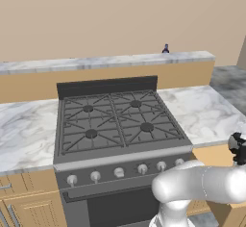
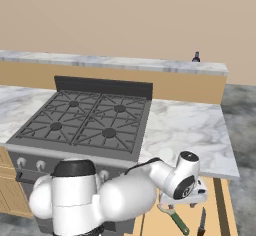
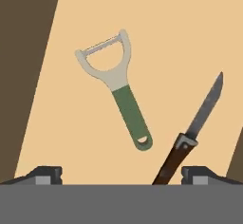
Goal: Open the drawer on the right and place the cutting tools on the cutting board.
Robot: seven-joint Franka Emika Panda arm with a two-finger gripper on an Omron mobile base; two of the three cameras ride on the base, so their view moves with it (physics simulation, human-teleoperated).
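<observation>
The drawer [image 2: 220, 211] stands pulled out under the right-hand counter, its tan floor [image 3: 156, 23] below my hand. On that floor lie two cutting tools. One is a peeler [image 3: 124, 105] with a green handle and a pale looped head. To its right a knife [image 3: 192, 135] with a dark brown handle and grey blade lies at a slant. Both also show in the right base view: the peeler [image 2: 176, 221] and the knife [image 2: 201, 223]. My gripper [image 3: 124, 175] hangs above them, open, with nothing between its fingertips [image 3: 47, 174]. The cutting board is out of view.
A grey gas stove [image 1: 117, 122] sits at centre between marble counters [image 2: 185, 130]. A small dark bottle [image 1: 166, 49] stands on the raised back ledge. Dark drawer walls [image 3: 23, 76] flank the tan floor. My white arm [image 2: 125, 195] reaches over the drawer's left side.
</observation>
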